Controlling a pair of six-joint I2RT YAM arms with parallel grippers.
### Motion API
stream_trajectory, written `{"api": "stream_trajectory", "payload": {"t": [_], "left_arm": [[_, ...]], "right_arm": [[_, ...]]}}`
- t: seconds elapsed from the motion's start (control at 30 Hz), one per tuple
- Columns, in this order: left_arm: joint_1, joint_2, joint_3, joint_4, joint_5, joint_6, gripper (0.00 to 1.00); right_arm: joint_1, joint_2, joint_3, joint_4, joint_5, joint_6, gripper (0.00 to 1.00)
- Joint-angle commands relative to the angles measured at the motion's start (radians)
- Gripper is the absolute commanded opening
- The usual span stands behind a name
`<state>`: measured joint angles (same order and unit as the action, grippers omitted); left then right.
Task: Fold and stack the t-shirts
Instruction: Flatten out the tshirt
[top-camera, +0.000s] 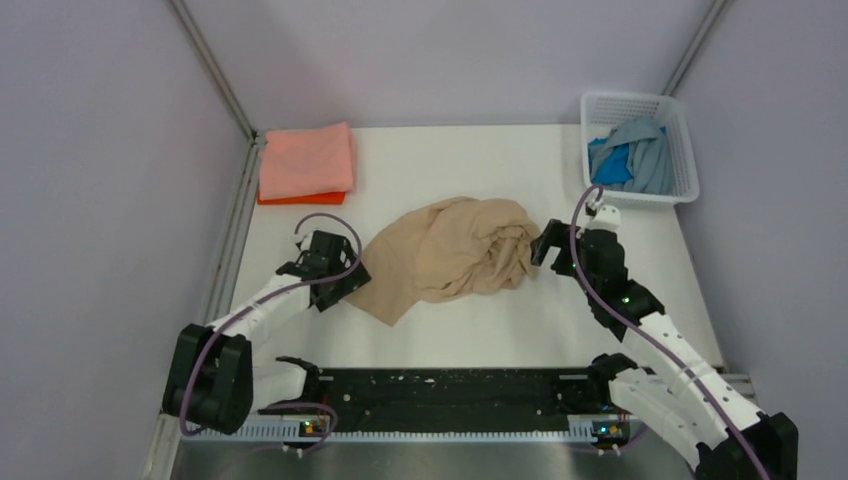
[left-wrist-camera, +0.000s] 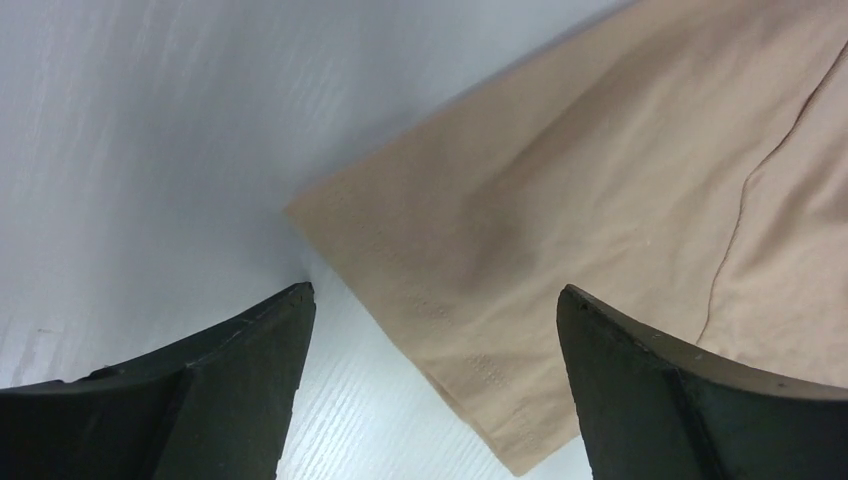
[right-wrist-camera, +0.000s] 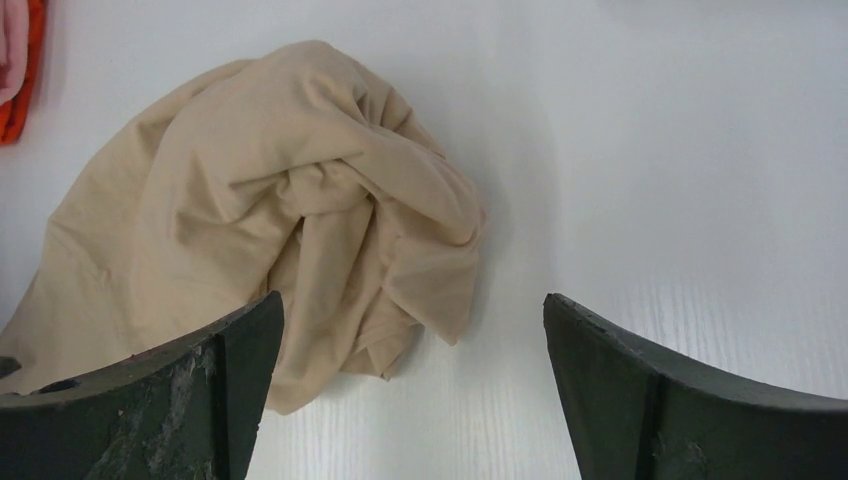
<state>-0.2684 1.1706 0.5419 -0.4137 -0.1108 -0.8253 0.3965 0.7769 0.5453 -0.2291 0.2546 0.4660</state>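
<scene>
The left claw (left-wrist-camera: 435, 292) stands wide open and holds nothing. Its jaws straddle the hemmed corner of the tan t-shirt (top-camera: 450, 255), apparently poised to pinch that loose edge. The right claw (right-wrist-camera: 412, 300), equally wide and empty, faces the bunched end of the same shirt from the opposite side, so the pair seems set to draw the crumpled heap flat at the centre of the frame. At upper left a pink t-shirt (top-camera: 305, 160) lies folded on an orange t-shirt (top-camera: 300, 198), likely the start of the stack. At upper right, blue t-shirts (top-camera: 630, 155) wait in the white basket (top-camera: 685, 150). The surface (top-camera: 470, 160) is white and faintly grained, enclosed by pale lilac walls (top-camera: 450, 50) with metal posts (top-camera: 215, 70) at the back corners.
</scene>
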Motion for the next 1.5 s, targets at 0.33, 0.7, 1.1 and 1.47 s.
{"api": "stream_trajectory", "payload": {"t": [0.33,0.7,1.1,1.47], "left_arm": [[-0.146,0.33,0.158,0.055,-0.123,-0.028,0.42],[-0.185,0.234,0.104,0.15,-0.136,-0.002,0.0],[-0.19,0.084,0.011,0.194,-0.151,-0.044,0.0],[-0.189,-0.084,-0.043,0.216,-0.217,-0.044,0.0]], "right_arm": [[0.065,0.065,0.037,0.023,-0.196,0.027,0.93],[0.4,0.381,0.105,0.078,0.208,0.196,0.84],[0.401,0.581,0.097,0.273,0.268,0.219,0.38],[0.401,0.499,0.125,0.11,0.341,0.178,0.0]]}}
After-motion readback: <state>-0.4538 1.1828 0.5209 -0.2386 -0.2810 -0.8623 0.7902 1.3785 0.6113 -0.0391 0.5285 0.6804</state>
